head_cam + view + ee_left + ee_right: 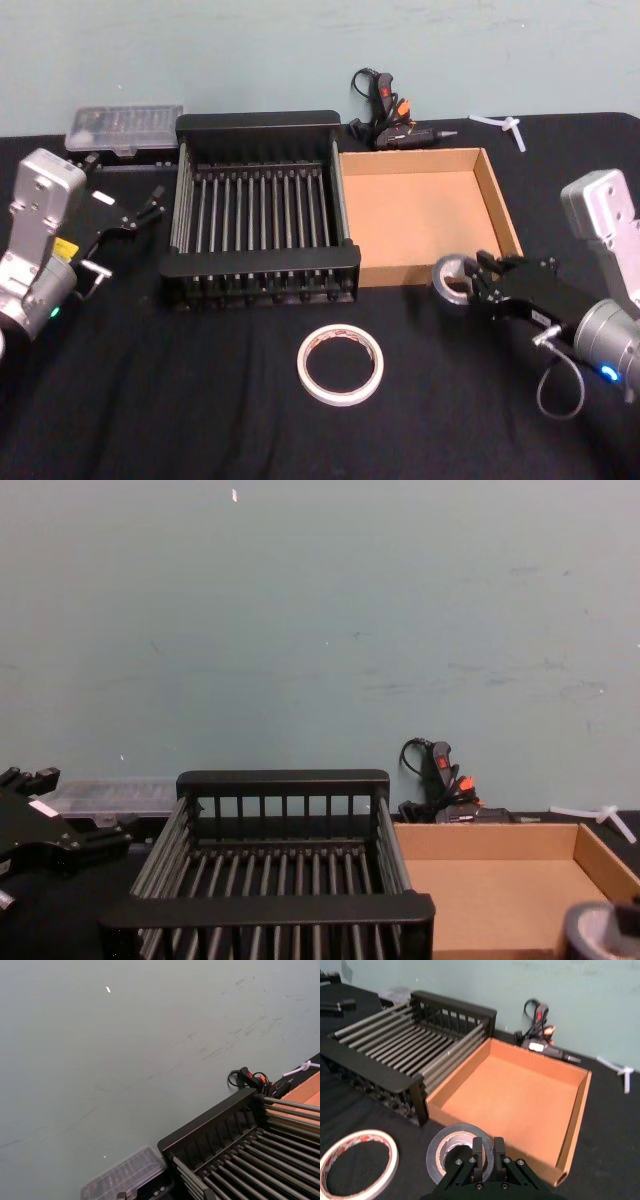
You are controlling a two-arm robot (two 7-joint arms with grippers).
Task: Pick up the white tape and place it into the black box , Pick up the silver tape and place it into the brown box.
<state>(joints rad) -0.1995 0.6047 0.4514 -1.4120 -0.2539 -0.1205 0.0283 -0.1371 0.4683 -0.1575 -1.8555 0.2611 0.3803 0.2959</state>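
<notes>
Two tapes sit low in the head view. The right gripper (478, 279) pinches the silver tape (452, 283) just below the brown box (420, 215), lower right. The white tape (340, 364) lies flat at bottom middle. The left gripper (152, 208) hangs open, left of the black box (260, 205).

No legible text anywhere. White tape (340, 364) has red marks on its face, too small to read; no brands/nos.
</notes>
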